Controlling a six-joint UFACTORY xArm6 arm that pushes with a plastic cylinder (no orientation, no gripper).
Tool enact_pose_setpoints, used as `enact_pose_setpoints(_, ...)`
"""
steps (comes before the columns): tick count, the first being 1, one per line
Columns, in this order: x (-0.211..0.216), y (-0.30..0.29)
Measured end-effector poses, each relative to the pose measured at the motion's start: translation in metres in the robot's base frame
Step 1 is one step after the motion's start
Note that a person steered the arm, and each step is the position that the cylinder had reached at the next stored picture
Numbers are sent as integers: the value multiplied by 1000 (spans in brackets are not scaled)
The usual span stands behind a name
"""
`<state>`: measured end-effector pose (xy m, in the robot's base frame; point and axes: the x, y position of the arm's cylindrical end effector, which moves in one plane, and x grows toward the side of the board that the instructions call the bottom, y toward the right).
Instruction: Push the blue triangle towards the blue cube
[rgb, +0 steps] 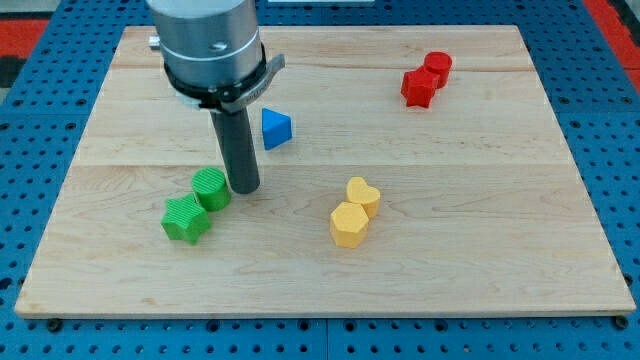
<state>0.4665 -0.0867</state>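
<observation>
Your tip (244, 189) sat beside the green cylinder (211, 187), near-left of the blue triangle (275, 128); no gripper existed to judge, no blue cube showed, so locating it first seemed wise.

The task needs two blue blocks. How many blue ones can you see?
1: the blue triangle, above the board's centre, right of the rod, above my tip. No blue cube shows; the arm may hide it.

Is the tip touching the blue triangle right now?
No. My tip sits below the blue triangle with bare board between them, close beside the green cylinder.
</observation>
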Motion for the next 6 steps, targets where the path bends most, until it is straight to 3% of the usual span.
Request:
enact_pose_setpoints(3, -59, 63)
enact_pose_setpoints(4, -59, 17)
enact_pose_setpoints(6, -98, 3)
